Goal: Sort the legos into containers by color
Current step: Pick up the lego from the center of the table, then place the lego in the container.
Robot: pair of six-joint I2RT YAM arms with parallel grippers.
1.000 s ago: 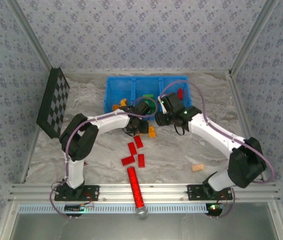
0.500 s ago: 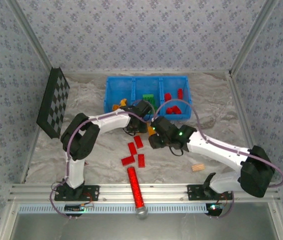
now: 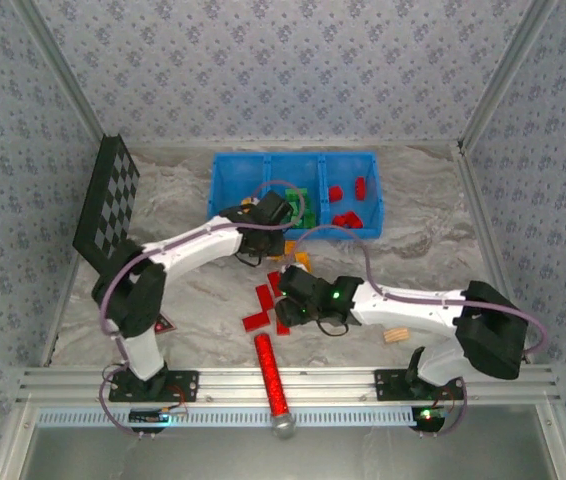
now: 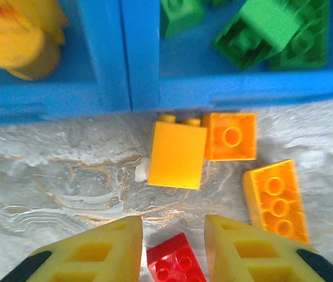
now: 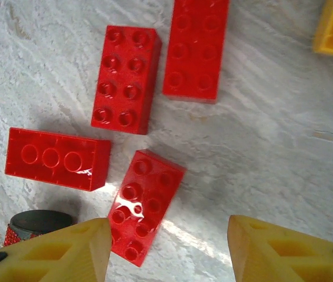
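Both arms are at the picking stage with part of the sorting done. The blue bin [image 3: 293,156] at the upper middle of the top view holds yellow pieces [image 4: 19,41] in its left compartment, green bricks [image 4: 272,29] in the middle one and red pieces [image 3: 345,218] in the right one. At the left, the left arm bends its elbow near the left edge and reaches its forearm rightward and up to the bin's near wall, wrist tipped down. The left pincer [image 4: 172,222] hangs over the surface with its fingers apart. A red brick [image 4: 175,264] shows low between them, seemingly lying on the surface beneath rather than gripped. Just ahead lie three yellow-orange bricks [image 4: 178,154], the nearest close against the bin wall. I judge the next move is to go left, over the bin's left compartment, minding that wall. Farther right, the right arm lies low, elbow at the lower right and forearm stretched leftward. The right pincer [image 5: 169,226] is spread wide over four red bricks [image 5: 127,79] on the surface at the lower middle. A tilted red brick [image 5: 143,205] sits nearest its fingers — taking it likely calls for a wrist turn to square up with its narrow sides, then a carry to the right compartment.
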